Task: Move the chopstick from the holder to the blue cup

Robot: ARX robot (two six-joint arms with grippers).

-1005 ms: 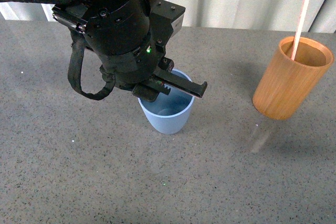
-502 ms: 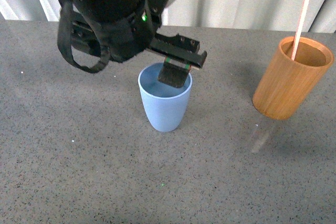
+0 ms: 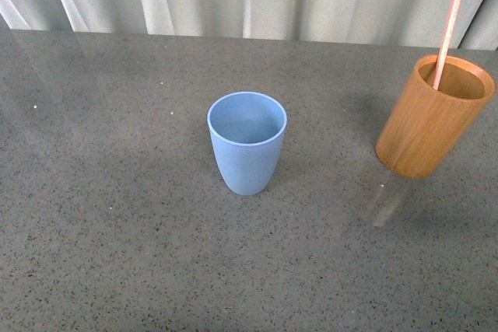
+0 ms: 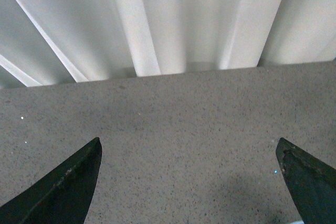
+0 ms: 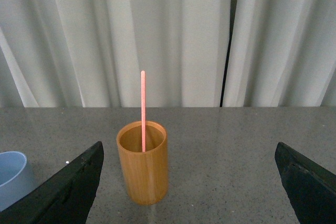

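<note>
The chopstick stands in the holder near the right edge of the worktop, its upper half clear of the rim. The blue cup is mid-worktop, well apart. Expect a light, stiff, smooth stick, prone to pivot: grip the exposed shaft just above the rim. The right jaws are spread wide and empty, levelled at the holder. The left jaws, likewise spread and empty, face bare worktop and curtain.

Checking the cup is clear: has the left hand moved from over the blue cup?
Yes. The left hand rose up and away from the blue cup, leaving the front view entirely.
</note>
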